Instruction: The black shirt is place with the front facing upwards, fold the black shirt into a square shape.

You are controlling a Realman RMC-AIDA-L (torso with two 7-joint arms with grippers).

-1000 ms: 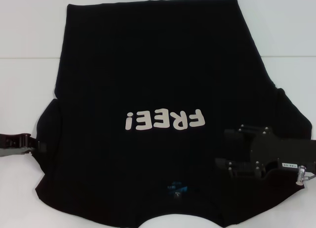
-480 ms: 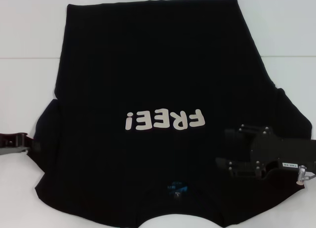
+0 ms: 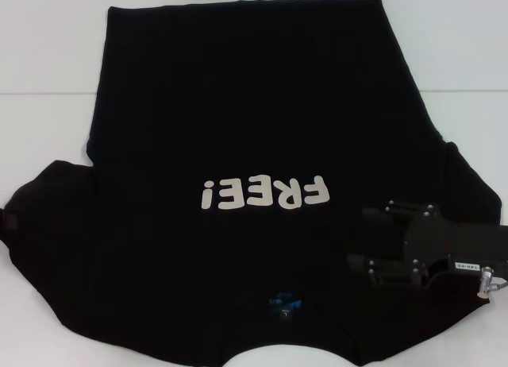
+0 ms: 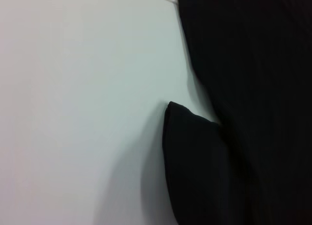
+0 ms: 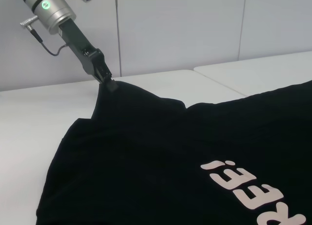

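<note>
Black shirt (image 3: 254, 144) lies spread front-up on the white table (image 3: 48, 81), cream "FREE!" lettering (image 3: 264, 195) at its middle, blue neck label (image 3: 283, 305) at the edge nearest my body. Left of the lettering: my left gripper (image 5: 106, 80) is pinched shut on the tip of the left sleeve (image 3: 44, 200), holding that cloth raised off the table in a peak; seen from the right wrist. Right of the lettering: my right gripper (image 3: 373, 248) is held over the right sleeve area, clear above the cloth. Fingers blend with the fabric; cannot tell their spread.
</note>
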